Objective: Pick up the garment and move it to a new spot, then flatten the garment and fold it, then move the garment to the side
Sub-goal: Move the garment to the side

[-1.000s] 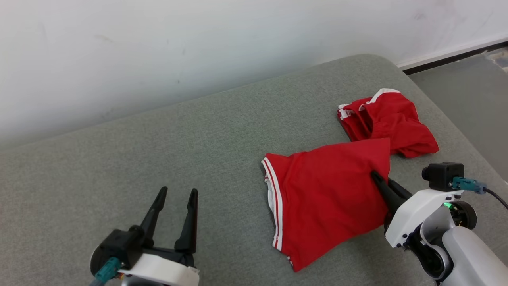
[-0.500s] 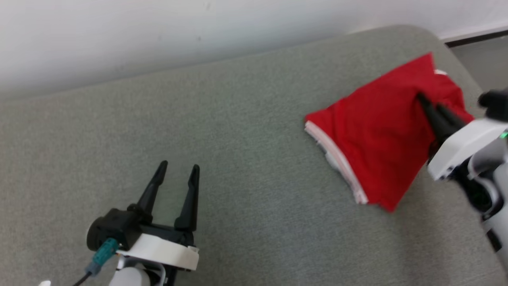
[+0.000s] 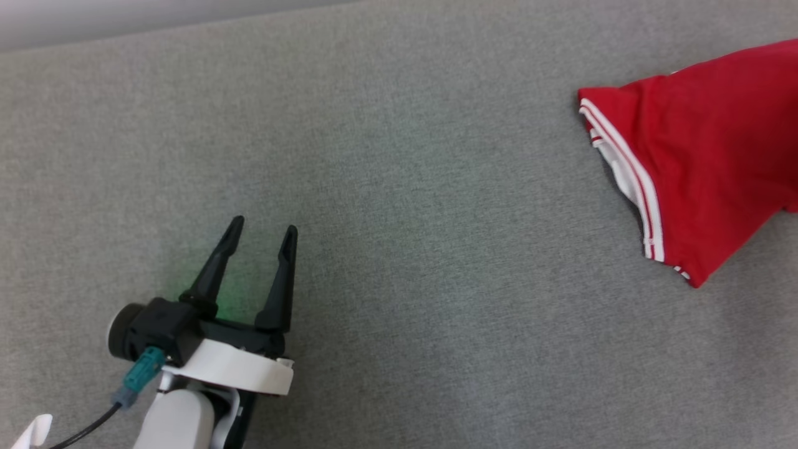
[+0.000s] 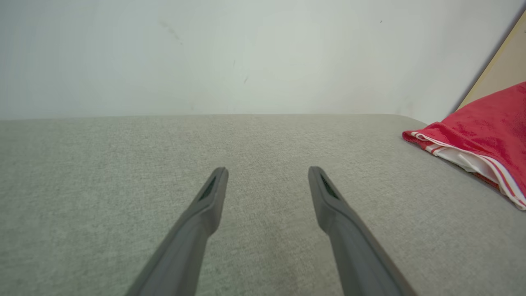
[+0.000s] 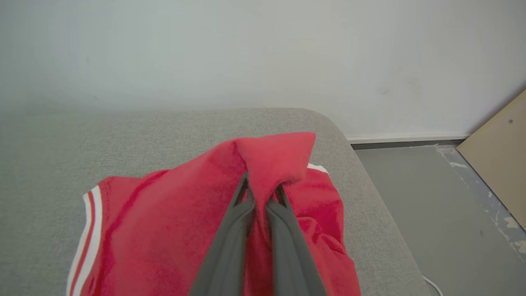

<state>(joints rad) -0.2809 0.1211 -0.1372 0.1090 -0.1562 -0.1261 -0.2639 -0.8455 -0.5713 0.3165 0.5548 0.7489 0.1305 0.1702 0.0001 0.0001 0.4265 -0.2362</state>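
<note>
- Across nearly the whole head view is the grey cushion (image 3: 399, 156), with a pale wall (image 4: 246, 53) behind it at 12 o'clock in both wrist views.
- Grey floor (image 5: 411, 193) shows at 3 o'clock in the right wrist view, past the cushion's rounded corner.
- Red garment (image 3: 704, 149) with white stripes on its hem is at 2 o'clock in the head view, running off the edge, with the striped hem facing 9 o'clock. It lies on the cushion near that corner, with one fold pulled up into a peak.
- Left claw (image 3: 264, 224) is at 7 o'clock in the head view, fingers spread wide, nothing in it, over bare cushion and well apart from the garment.
- Right claw (image 5: 263, 185) is pinched nearly closed on the raised fold of the garment, and the cloth drapes over its tips.
</note>
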